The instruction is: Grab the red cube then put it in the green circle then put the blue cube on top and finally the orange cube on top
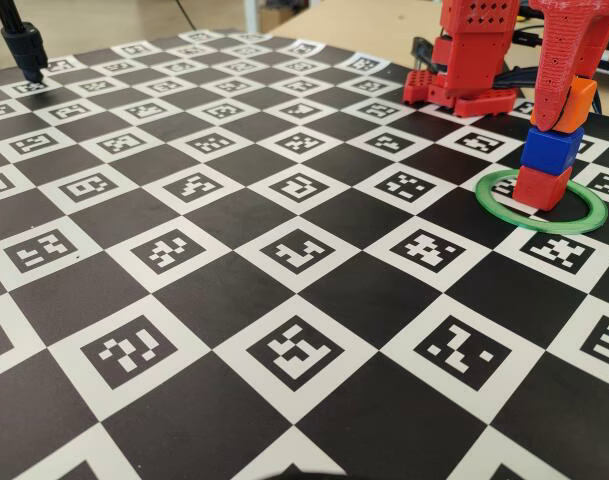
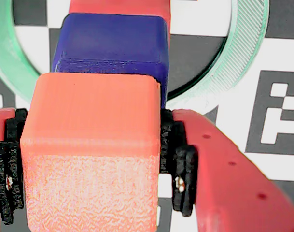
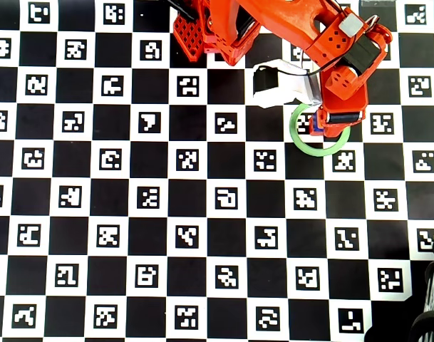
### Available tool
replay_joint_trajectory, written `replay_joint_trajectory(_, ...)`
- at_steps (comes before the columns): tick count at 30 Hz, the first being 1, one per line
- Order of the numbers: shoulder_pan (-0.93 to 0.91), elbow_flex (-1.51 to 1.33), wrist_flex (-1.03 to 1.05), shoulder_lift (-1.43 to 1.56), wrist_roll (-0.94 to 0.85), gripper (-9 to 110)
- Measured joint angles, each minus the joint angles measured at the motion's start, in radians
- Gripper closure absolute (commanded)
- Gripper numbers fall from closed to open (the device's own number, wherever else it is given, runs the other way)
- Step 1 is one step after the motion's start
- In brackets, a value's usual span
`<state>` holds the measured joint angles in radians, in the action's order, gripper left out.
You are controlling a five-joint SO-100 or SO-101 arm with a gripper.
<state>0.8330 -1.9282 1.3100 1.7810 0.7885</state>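
The red cube [image 1: 542, 187] stands inside the green circle [image 1: 584, 221] at the right of the fixed view. The blue cube [image 1: 552, 150] sits on top of it. My gripper [image 1: 562, 112] comes down from above, shut on the orange cube [image 1: 578, 103], whose underside meets the blue cube's top, shifted a little right. In the wrist view the orange cube [image 2: 93, 154] fills the space between both black pads [image 2: 178, 169], with the blue cube [image 2: 113, 46], a strip of the red cube [image 2: 120, 6] and the green circle [image 2: 245, 53] beyond. In the overhead view my gripper [image 3: 332, 122] covers the stack over the green circle [image 3: 306, 147].
A black-and-white checkered marker mat [image 1: 284, 250] covers the table. The red arm base [image 1: 469, 60] stands at the back right. A black pole [image 1: 24, 45] stands at the back left corner. A dark object [image 3: 425, 324] sits at the overhead view's bottom right.
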Motion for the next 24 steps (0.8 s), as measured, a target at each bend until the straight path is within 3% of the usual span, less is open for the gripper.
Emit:
replay_joint_trajectory(18,0.014,0.000,0.000,0.000,0.000,93)
replay_joint_trajectory(24,0.014,0.000,0.000,0.000,0.000,83)
